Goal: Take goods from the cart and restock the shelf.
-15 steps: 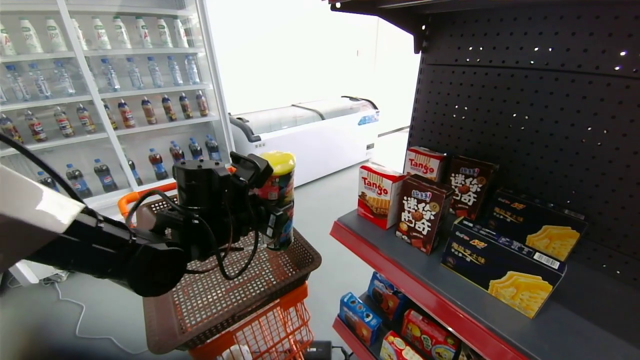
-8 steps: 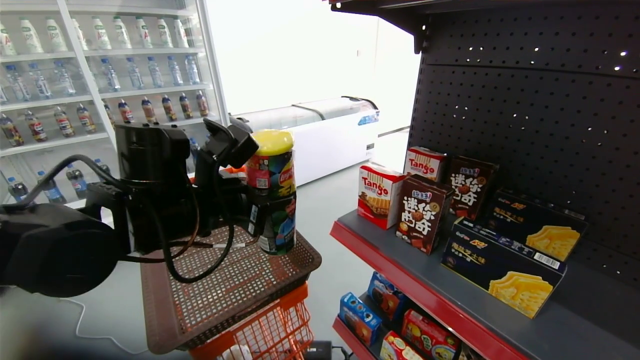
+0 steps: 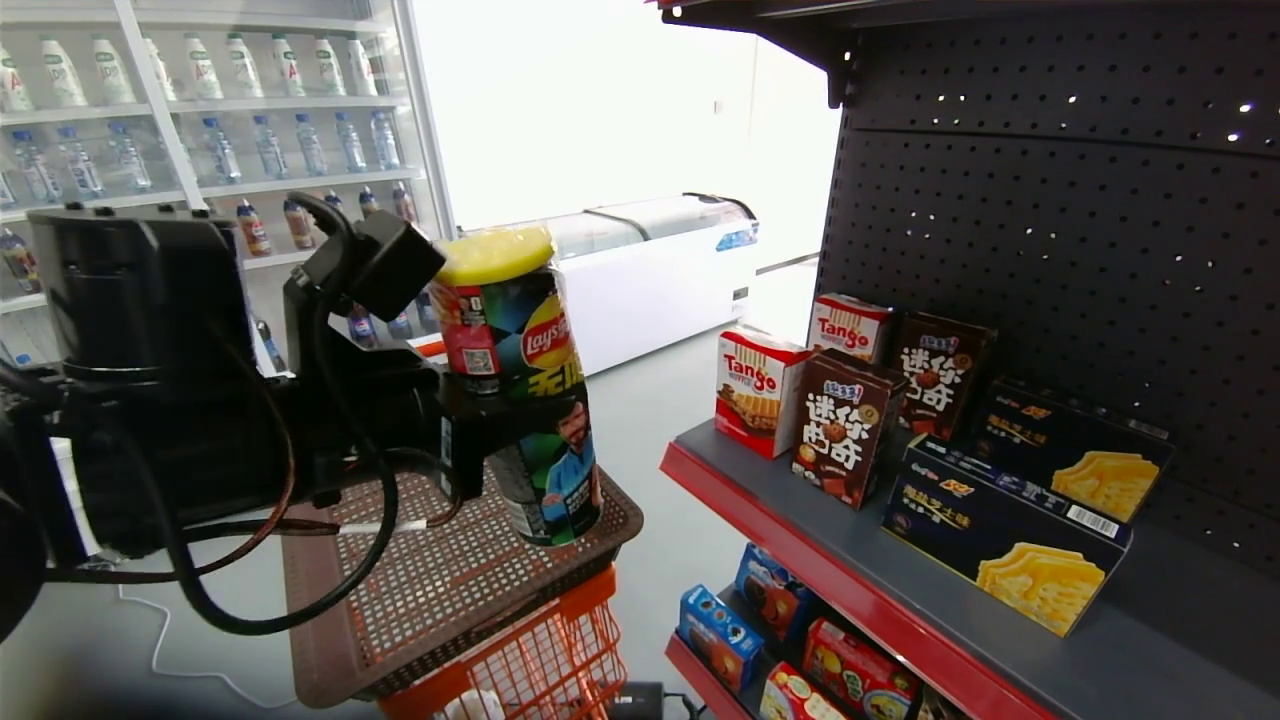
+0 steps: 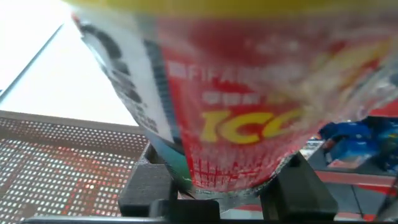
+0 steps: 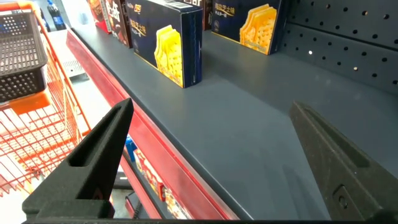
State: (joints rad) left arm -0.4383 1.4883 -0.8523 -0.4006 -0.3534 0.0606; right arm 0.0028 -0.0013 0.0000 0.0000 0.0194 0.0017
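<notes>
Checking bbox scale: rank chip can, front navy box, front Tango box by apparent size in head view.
Largest, not split: can and navy box look about alike; the can is nearer the camera, so unsure.
Smallest: Tango box, clearly.

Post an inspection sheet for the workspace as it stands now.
Surface: grey shelf board, partly bare beside the boxes.
Job's things: chip can, yellow lid, near upright, held above the brown basket on the orange cart; wafer boxes, brown boxes and dark blue boxes stand on the shelf board.
Clutter: nothing seen.
Grippers: left gripper fingers shut on the chip can; right gripper open over the shelf board.
Cables: black cables loop under the left arm; white cord on the floor.
Surroundings: drinks cooler, chest freezer, pegboard.
</notes>
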